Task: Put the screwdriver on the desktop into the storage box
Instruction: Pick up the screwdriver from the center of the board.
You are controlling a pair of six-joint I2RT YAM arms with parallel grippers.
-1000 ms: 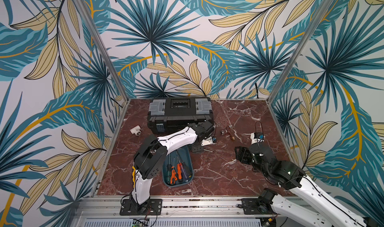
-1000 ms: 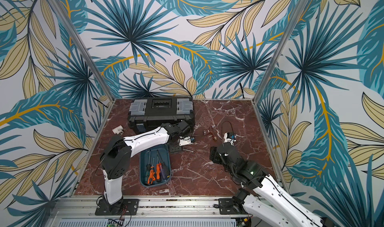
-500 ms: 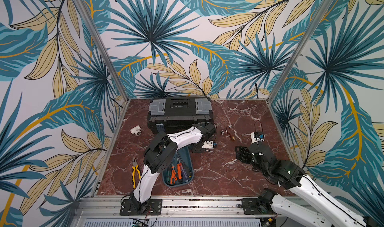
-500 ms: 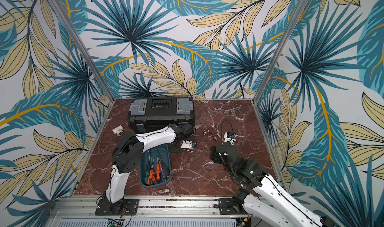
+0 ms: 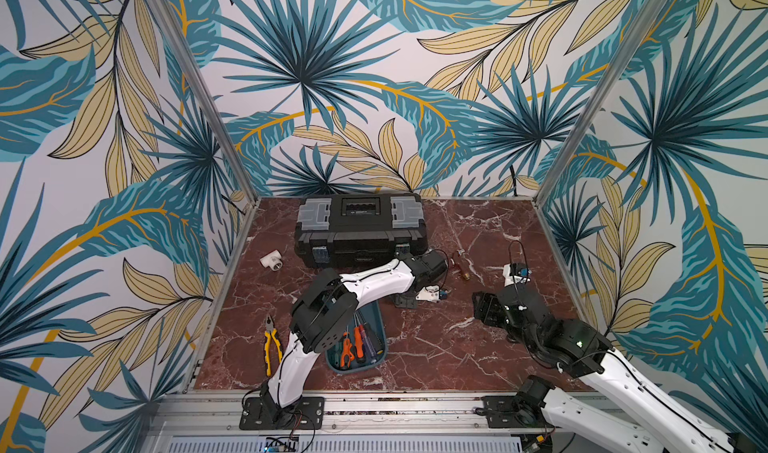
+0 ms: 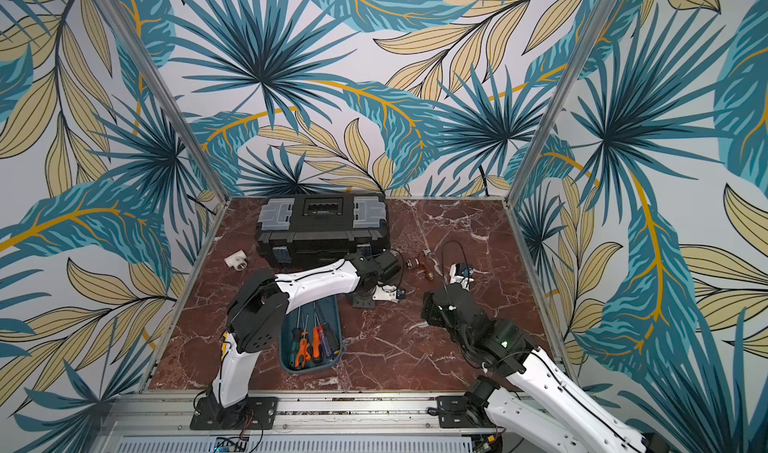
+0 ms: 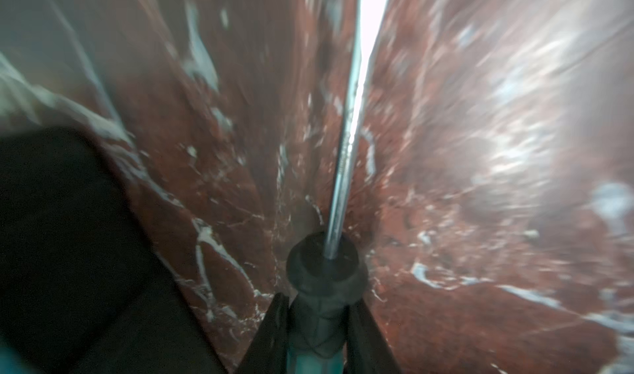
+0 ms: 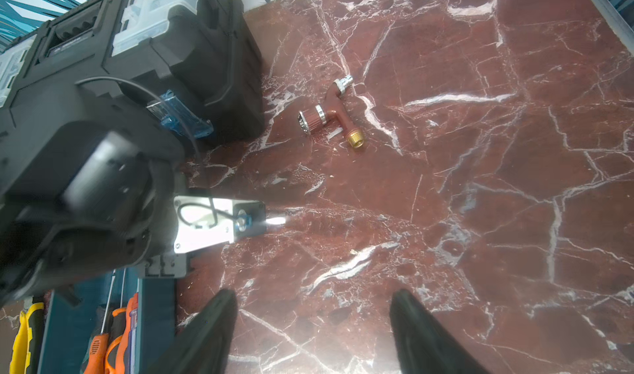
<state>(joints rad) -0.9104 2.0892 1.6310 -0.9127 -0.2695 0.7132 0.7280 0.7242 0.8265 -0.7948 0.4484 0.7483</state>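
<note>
Swinging forward since a second ago, the left arm's elbow (image 5: pixel 324 318) is uncovering the yellow pliers (image 5: pixel 268 349). The screwdriver (image 7: pixel 344 156) is sitting with its dark handle pinched in the left gripper (image 7: pixel 317 307), shaft pointing out over the desktop (image 5: pixel 457 347), just past the far end of the storage box (image 5: pixel 357 368). Only the left wrist view is showing this grip; in both top views the wrist is hiding it. The right gripper (image 8: pixel 312 321) is hanging wide open, holding nothing.

The desktop (image 5: pixel 457 347) is red-brown marble with white veins. The storage box (image 5: pixel 357 368) is teal-blue, the toolbox (image 5: pixel 361 243) black with grey compartments, the pliers (image 5: pixel 272 347) yellow-handled. The screwdriver (image 7: pixel 324 286) has a dark teal handle.
</note>
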